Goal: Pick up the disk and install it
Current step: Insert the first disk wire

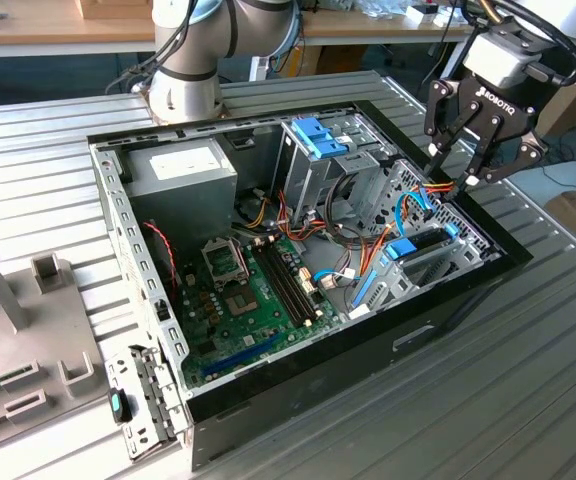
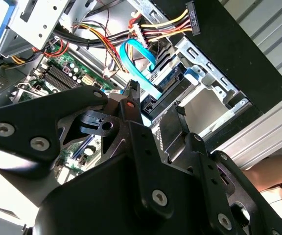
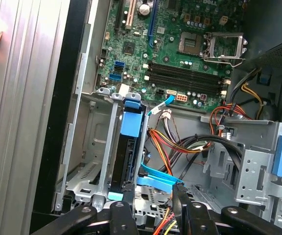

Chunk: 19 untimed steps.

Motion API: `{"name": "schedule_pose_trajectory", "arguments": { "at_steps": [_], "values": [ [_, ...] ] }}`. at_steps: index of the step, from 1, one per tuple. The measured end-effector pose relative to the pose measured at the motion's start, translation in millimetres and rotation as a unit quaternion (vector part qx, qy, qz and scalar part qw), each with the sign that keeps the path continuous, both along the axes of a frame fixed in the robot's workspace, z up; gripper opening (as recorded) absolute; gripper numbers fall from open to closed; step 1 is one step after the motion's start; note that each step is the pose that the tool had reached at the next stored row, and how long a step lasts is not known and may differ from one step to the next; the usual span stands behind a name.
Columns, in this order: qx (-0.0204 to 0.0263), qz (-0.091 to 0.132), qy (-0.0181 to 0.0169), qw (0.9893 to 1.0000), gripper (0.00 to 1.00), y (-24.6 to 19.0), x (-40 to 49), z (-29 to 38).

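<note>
On the ribbed metal counter [image 1: 528, 400], an open computer case [image 1: 268, 380] lies on its side with the motherboard [image 1: 243, 300] exposed. Toward the counter edge at the exterior view's right, the disk [image 1: 403, 249] stands on edge in the case's drive cage [image 1: 433, 268], blue carrier rail showing, cables [image 1: 440, 187] just beside it. Above that cage hangs the hand [image 1: 455, 172], fingers [image 1: 434, 150] spread, holding nothing, apart from the disk.

Tool [image 1: 456, 176] was black, disk [image 3: 129, 156] was dark, framed bright blue, motherboard [image 3: 180, 49] was green, cables [image 3: 180, 145] were orange, yellow, red and black, flat cable [image 3: 155, 177] was light blue, bench [image 1: 528, 400] was ribbed silver-grey, case [image 1: 368, 350] was black.
</note>
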State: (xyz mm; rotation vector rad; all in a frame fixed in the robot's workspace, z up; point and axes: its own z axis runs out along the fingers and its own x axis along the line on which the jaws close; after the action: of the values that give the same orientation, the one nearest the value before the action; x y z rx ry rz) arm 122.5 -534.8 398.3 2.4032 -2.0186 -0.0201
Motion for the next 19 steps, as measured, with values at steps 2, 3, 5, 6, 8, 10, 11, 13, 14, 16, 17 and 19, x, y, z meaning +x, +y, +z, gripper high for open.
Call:
{"name": "schedule_pose_trajectory", "arguments": {
  "at_steps": [2,3,5,6,8,10,11,13,14,16,17,19],
  "values": [
    [0.0000,0.000,0.0000,1.0000,0.44,0.0,0.0,0.0],
    [0.0000,0.000,0.0000,1.0000,0.44,0.1,0.0,0.0],
    [0.0000,0.000,0.0000,1.0000,0.44,0.1,0.0,0.0],
    [0.0000,0.001,0.0000,1.0000,0.44,0.3,0.6,0.0],
    [0.0000,0.002,0.0000,1.0000,0.44,0.6,1.6,0.0],
    [0.0000,0.005,0.0000,1.0000,0.44,1.0,3.1,0.0],
    [0.0000,0.005,0.0000,1.0000,0.44,1.1,3.5,0.0],
    [0.0000,0.009,0.0000,1.0000,0.44,1.6,5.4,0.0],
    [0.0000,0.010,0.0000,0.9999,0.44,1.7,6.3,0.0],
    [0.0000,0.017,0.0000,0.9999,0.44,2.2,9.1,0.0],
    [0.0000,0.026,0.0000,0.9997,0.44,2.4,12.0,-0.1],
    [0.0000,0.037,0.0000,0.9993,0.44,2.5,14.0,-0.4]
  ]
}}
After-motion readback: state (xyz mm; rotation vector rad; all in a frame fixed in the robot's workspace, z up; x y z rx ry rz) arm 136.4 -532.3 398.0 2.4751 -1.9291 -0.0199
